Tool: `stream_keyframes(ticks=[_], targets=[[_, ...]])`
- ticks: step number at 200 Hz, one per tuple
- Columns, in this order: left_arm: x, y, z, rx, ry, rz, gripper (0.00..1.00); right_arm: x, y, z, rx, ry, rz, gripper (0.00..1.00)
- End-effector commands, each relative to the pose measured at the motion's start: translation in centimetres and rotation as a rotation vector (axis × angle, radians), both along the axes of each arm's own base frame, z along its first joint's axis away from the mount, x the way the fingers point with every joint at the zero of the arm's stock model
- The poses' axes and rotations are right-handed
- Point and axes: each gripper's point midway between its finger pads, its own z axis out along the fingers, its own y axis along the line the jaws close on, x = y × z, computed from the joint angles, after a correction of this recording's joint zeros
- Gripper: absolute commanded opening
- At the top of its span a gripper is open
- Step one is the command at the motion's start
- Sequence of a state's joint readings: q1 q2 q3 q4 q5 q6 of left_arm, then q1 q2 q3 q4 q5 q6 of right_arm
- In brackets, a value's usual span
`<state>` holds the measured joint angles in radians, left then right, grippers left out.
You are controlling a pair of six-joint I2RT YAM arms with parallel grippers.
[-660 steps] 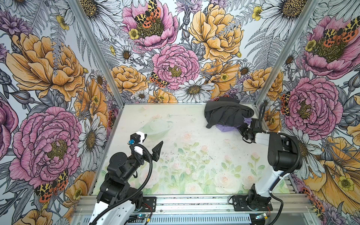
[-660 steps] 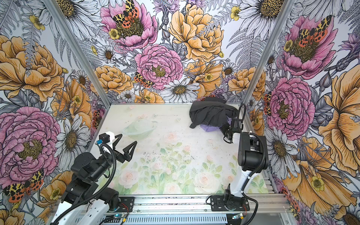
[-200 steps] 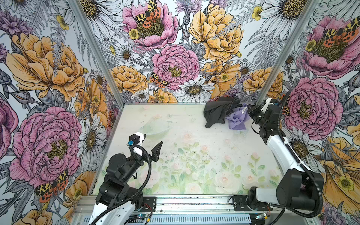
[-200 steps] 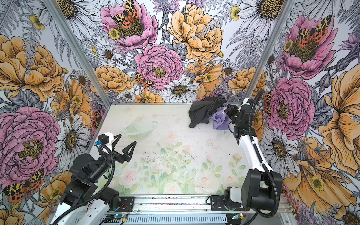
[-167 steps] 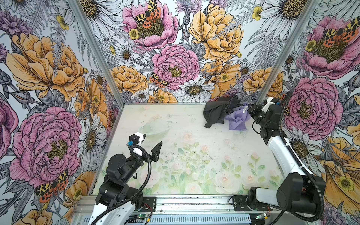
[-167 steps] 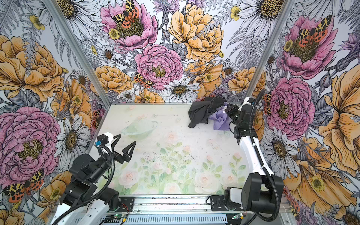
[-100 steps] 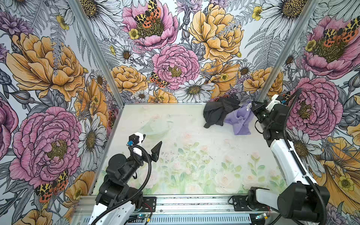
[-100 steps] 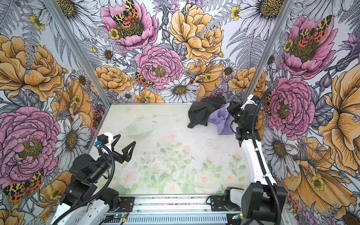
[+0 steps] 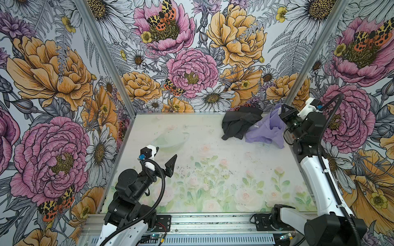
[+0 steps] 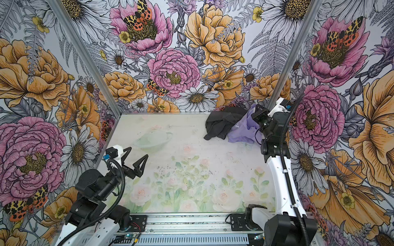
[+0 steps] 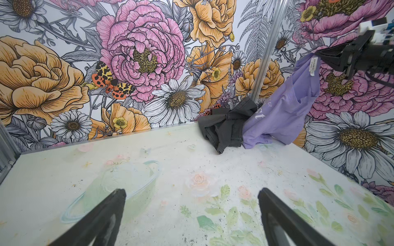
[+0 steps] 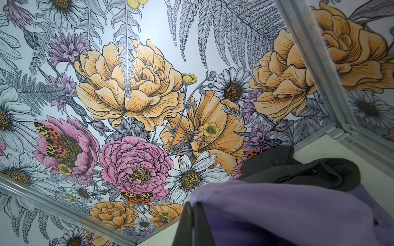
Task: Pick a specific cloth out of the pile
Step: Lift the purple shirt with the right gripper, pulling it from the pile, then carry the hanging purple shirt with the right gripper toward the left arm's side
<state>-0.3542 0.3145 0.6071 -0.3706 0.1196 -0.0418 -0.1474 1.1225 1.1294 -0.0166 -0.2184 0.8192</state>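
Pastel tabletop [image 9: 213,147] is being occupied only at its far right corner, where the lavender cloth [image 9: 266,130] is being held aloft against the pile [image 9: 236,125] by the clenched right gripper [image 9: 281,106], hem trailing on the surface; the left gripper [image 10: 138,152] is being held spread open at the near-left edge.

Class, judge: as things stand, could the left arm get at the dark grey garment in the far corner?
Probably, though a long diagonal stretch. The left gripper is open, and nothing stands on the table between it and the dark grey garment; the right gripper holds the lavender cloth beside that garment.
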Motion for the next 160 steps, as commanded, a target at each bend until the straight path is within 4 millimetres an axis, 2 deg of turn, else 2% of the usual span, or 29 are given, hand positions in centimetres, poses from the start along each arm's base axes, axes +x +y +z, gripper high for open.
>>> stream_keyframes(ticks=[1,65,102,160], targets=[[-0.1,0.3,-0.2,0.015,-0.006,0.014,0.99,-2.2,0.4,5.8,-0.055,-0.145,-0.01,0.0],[-0.1,0.3,-0.2,0.017,-0.008,0.015,0.99,-2.9,1.4,7.3,-0.078,-0.173,-0.002,0.0],[-0.2,0.2,-0.2,0.017,-0.009,0.011,0.99,-2.9,2.8,8.0,-0.104,-0.187,0.024,0.0],[-0.2,0.2,-0.2,0.021,-0.008,0.01,0.99,-3.8,5.6,10.2,-0.136,-0.236,0.07,0.0]])
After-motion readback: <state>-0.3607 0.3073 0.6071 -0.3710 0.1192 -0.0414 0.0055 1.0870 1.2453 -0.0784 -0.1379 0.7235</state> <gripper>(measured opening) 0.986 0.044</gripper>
